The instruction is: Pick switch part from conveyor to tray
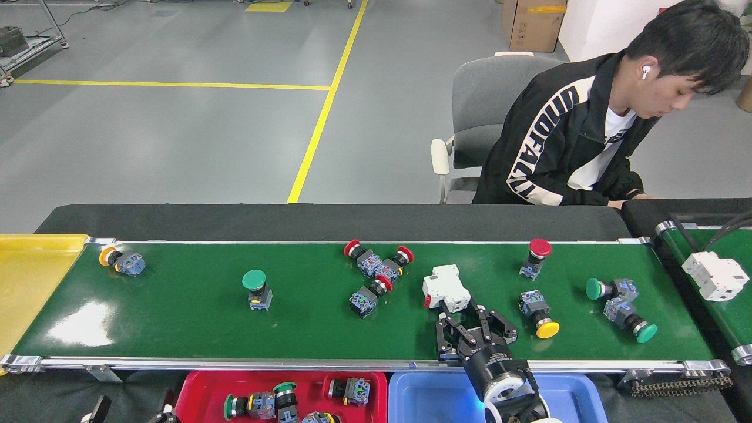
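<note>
The conveyor carries several push-button switch parts: an orange-capped one far left, a green one upright, three red ones in a cluster, a red one upright, a yellow one and two green ones. A white breaker lies mid-belt. My right gripper stands open over the belt's near edge, just in front of the breaker, holding nothing. Only the spread tips of my left gripper show at the bottom edge. The red tray holds several switch parts.
A blue tray sits under my right arm, and a yellow tray at the belt's left end. A shorter green belt at the right carries another white breaker. A person sits behind the conveyor on a grey chair.
</note>
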Available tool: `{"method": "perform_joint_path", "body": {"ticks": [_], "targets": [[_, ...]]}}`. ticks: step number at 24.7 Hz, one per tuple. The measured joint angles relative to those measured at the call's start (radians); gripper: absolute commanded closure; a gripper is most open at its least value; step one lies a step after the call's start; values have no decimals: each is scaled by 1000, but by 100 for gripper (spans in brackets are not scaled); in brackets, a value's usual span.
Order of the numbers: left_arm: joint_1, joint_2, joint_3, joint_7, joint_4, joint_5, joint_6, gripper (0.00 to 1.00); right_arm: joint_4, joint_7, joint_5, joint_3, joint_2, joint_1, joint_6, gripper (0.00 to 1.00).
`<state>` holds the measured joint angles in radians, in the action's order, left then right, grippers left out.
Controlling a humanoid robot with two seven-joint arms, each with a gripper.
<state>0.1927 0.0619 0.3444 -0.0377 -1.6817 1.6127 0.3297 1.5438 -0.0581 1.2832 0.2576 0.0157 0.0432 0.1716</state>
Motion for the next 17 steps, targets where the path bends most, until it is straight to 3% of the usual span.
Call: {"method": "perform_joint_path", "body": {"ticks": [4,7,9,12,15,16,17], "targets": [[-149,-6,-51,-1,131,31,-18,0,164,-2,-137,-13,137,-147,199,90],[-234,-23,-54,-1,246,33,-25,0,207,-12,-227,-95,219,-257,373,87],[-293,-41,-63,-4,323,34,-29,0,209,-15,-246,-183,239,-328,494,86],[-374,-68,-67,-1,429,34,-44,0,209,-16,-249,-341,235,-436,572,86],[-424,-95,-74,3,495,34,-49,19,204,-18,-249,-423,194,-476,597,86],[-428,-108,-84,3,509,34,-53,42,203,-20,-249,-427,178,-480,597,86],[-427,-127,-101,3,517,34,-53,55,203,-22,-245,-429,160,-480,597,86]]}}
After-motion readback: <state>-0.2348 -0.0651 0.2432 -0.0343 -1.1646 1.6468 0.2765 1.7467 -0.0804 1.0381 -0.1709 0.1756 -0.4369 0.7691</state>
